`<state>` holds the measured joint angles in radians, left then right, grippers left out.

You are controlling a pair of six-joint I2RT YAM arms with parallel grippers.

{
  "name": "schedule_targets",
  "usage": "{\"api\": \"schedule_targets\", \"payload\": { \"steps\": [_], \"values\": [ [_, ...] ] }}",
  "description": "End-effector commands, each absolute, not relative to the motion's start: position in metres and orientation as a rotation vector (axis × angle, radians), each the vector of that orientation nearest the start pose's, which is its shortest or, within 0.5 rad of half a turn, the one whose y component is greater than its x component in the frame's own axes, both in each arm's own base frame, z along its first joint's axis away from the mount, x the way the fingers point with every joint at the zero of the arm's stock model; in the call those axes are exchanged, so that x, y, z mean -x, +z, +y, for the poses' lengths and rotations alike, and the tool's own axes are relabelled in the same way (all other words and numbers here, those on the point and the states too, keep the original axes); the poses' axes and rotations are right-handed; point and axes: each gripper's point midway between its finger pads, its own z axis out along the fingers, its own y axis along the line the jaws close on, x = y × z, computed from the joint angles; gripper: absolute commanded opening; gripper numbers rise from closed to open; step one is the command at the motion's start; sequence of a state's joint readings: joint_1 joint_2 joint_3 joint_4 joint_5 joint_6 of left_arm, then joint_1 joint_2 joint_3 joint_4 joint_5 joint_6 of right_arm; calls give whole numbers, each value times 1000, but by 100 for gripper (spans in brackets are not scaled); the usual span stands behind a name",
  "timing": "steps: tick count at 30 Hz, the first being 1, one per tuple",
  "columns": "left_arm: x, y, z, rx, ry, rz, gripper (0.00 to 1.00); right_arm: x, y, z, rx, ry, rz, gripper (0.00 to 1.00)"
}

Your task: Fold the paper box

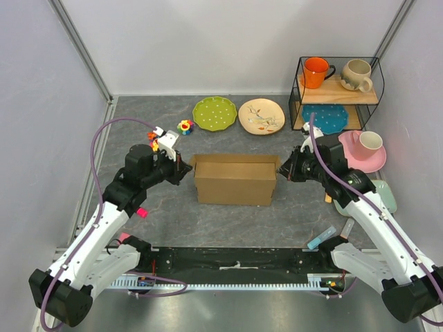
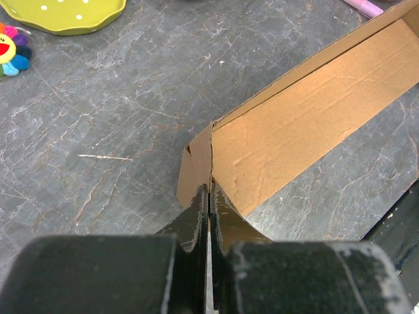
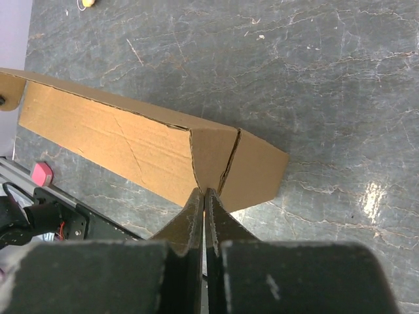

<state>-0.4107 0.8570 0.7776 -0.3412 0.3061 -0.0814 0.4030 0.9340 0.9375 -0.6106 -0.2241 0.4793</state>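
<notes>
The paper box is brown cardboard, standing as a long open-topped box in the middle of the table. My left gripper is shut on its left end. In the left wrist view the fingertips pinch the corner edge of the box. My right gripper is shut on the right end. In the right wrist view its fingertips pinch the end flap of the box. The box's inside is in view.
Behind the box lie a green plate, a beige plate and a small flower toy. A wire rack with mugs and a blue plate stands back right. A pink plate with cup is beside my right arm.
</notes>
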Motion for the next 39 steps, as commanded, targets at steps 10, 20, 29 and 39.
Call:
{"api": "schedule_targets", "payload": {
  "steps": [10,20,29,39],
  "values": [
    [-254,231,-182,-502,-693,1901,2,-243,215,168,27,730,2250,0],
    [-247,261,-195,-354,-878,1872,2,-236,185,158,41,627,2279,0],
    [-246,260,-201,-126,-1020,1935,2,-233,180,160,68,603,2291,0],
    [-245,249,-202,143,-1127,2021,2,-229,161,156,130,500,2323,0]
  ]
}}
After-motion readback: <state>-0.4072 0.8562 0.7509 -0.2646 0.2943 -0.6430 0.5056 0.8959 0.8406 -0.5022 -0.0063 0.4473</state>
